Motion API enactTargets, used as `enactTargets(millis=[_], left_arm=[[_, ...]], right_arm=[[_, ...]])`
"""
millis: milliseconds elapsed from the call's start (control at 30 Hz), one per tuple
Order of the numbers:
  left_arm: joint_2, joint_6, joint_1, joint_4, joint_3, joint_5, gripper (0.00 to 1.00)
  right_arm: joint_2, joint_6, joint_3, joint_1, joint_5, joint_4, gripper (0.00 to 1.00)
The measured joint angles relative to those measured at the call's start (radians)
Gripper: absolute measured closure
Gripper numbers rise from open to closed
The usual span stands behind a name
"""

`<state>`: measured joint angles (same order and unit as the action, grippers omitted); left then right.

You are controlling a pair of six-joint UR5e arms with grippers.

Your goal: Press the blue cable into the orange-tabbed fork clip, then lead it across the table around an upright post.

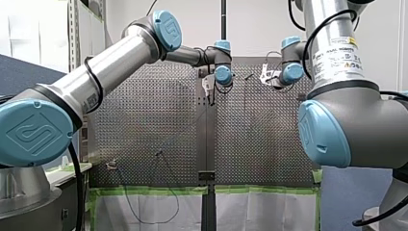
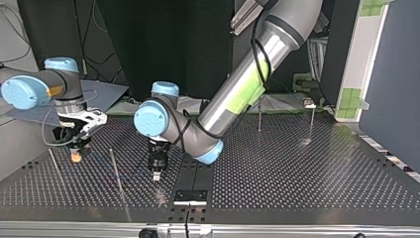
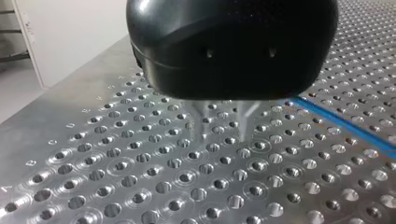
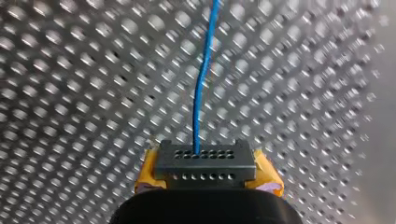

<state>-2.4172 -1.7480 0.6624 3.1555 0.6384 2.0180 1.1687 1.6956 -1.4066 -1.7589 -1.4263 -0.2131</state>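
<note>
We saw the perforated table [image 1: 144, 120] filling the front view's middle, with green tape [image 1: 144, 191] along its six-o'clock edge and white sheeting [image 1: 260, 211] below. In the top view a small dark plate [image 2: 190, 196] sat at six o'clock and green squares [image 2: 352, 99] at two o'clock.

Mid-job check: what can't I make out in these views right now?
The thin blue cable: right wrist view, near end hidden behind my right hand.
Left wrist view: cable cut off by the edge, partly behind my left hand.
A small orange piece under my right hand: top view, too small to tell clip from pad.
</note>
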Motion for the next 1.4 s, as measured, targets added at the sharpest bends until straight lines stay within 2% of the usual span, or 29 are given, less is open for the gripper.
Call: enactTargets(millis=[67,100,133,167,200,267,367,500,633,833,933,1067,1167,1400], left_arm=[[0.0,0.018,0.002,0.007,0.0,0.014,0.44],[0.0,0.026,0.003,0.01,0.001,0.022,0.44],[0.0,0.033,0.004,0.014,0.003,0.029,0.36],[0.0,0.04,0.005,0.017,0.007,0.034,0.21],[0.0,0.044,0.006,0.019,0.012,0.037,0.21],[0.0,0.049,0.007,0.023,0.026,0.037,0.0],[0.001,0.055,0.008,0.026,0.049,0.029,0.0],[0.0,0.055,0.012,0.027,0.068,0.025,0.0],[0.0,0.04,0.014,0.028,0.072,0.02,0.0],[0.001,0.018,0.014,0.025,0.073,0.021,0.0],[0.0,0.012,0.014,0.025,0.073,0.033,0.0],[0.0,0.003,0.014,0.021,0.073,0.046,0.0],[0.0,0.001,0.014,0.019,0.074,0.055,0.0],[0.0,-0.001,0.014,0.021,0.074,0.078,0.0]], right_arm=[[0.0,-0.002,-0.018,-0.001,0.019,-0.014,1.0],[-0.001,-0.001,-0.027,-0.001,0.027,-0.02,1.0],[-0.001,0.0,-0.035,-0.001,0.035,-0.027,1.0],[-0.003,0.004,-0.046,-0.001,0.047,-0.038,1.0],[-0.004,0.007,-0.055,-0.001,0.055,-0.046,1.0],[-0.008,0.013,-0.077,0.0,0.069,-0.067,1.0],[-0.027,0.019,-0.102,0.0,0.077,-0.1,1.0],[-0.06,0.017,-0.119,0.0,0.076,-0.141,1.0],[-0.074,0.018,-0.144,0.001,0.062,-0.175,1.0],[-0.11,0.036,-0.195,0.006,0.033,-0.228,1.0],[-0.139,0.03,-0.212,0.007,0.022,-0.259,1.0],[-0.184,0.009,-0.219,0.012,0.016,-0.304,1.0],[-0.217,0.0,-0.22,0.017,0.014,-0.336,1.0],[-0.285,0.0,-0.227,0.031,0.014,-0.405,1.0]])
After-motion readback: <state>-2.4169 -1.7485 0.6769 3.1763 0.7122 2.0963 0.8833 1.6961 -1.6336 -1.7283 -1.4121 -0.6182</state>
